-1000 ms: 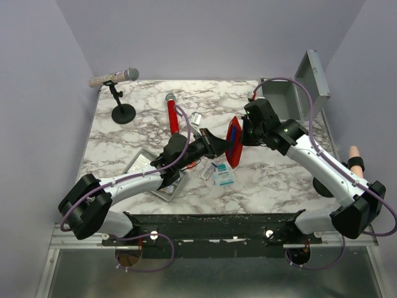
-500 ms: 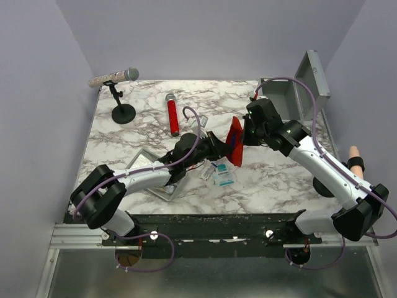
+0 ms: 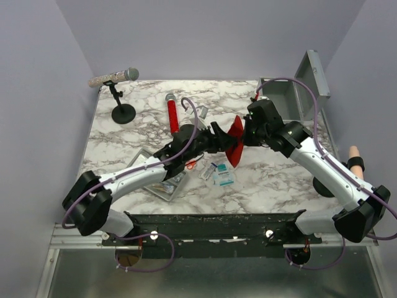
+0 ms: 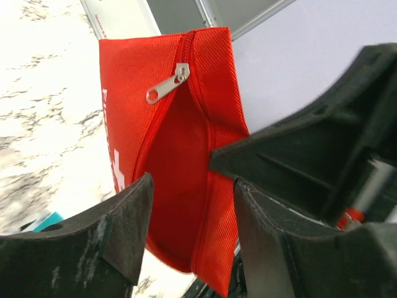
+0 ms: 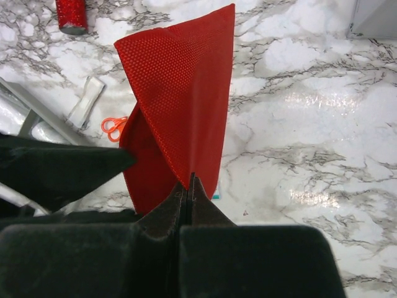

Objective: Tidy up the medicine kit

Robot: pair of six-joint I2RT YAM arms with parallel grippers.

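A red zippered pouch [image 3: 235, 139] hangs above the middle of the marble table. My right gripper [image 3: 244, 138] is shut on its fabric edge [image 5: 180, 93], jaws pressed together [image 5: 188, 185]. My left gripper [image 3: 222, 135] is open, its two fingers standing on either side of the pouch's lower corner [image 4: 180, 155] with a gap on the left side. The pouch's zip pull [image 4: 166, 85] hangs loose and the mouth gapes. A grey metal box with its lid [image 3: 314, 74] raised stands at the back right behind the right arm.
A microphone on a black stand [image 3: 122, 112] is at the back left, with a red glittery tube [image 3: 172, 115] beside it. A shallow grey tray [image 3: 154, 172], orange scissors [image 3: 191, 164] and teal-and-white packets [image 3: 222, 175] lie under the left arm.
My left gripper has opened and let go of the pouch, and its arm has barely moved. The pouch now flares open, held by the right gripper alone.
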